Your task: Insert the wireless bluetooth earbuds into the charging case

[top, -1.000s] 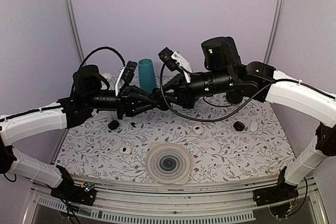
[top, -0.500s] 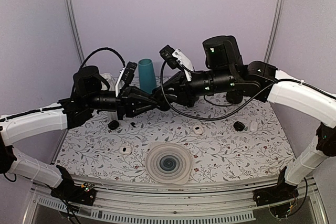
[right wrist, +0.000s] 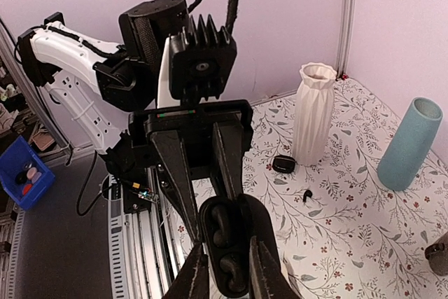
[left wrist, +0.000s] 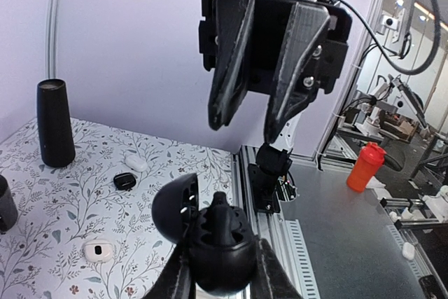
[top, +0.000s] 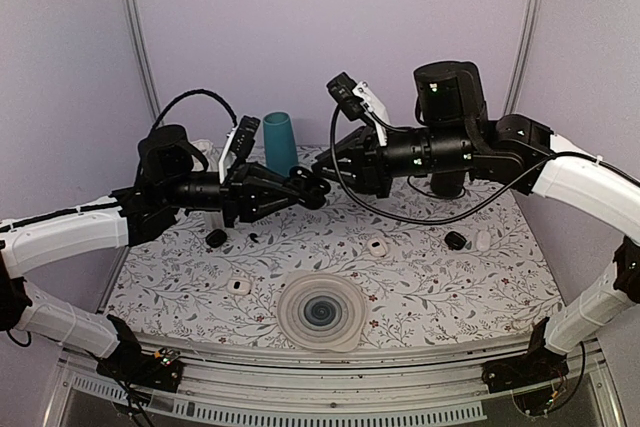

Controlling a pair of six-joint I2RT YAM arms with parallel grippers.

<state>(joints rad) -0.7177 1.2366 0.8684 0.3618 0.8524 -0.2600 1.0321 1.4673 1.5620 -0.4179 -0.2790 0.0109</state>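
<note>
Left claw (top: pixel 303 190) is pinching the open charging case (left wrist: pixel 213 239) above the counter (top: pixel 420 287); right claw (left wrist: pixel 245 131) is hovering just right of it, fingers slightly spread.

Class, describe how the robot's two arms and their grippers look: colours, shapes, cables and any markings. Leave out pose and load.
Both the left arm and right arm have white shell links joined by black cylindrical joints. The left gripper and right gripper are matt black, with tapered, ribbed fingers. Black cables loop along the wrists. Green lights glow on the right arm's motor housing.
</note>
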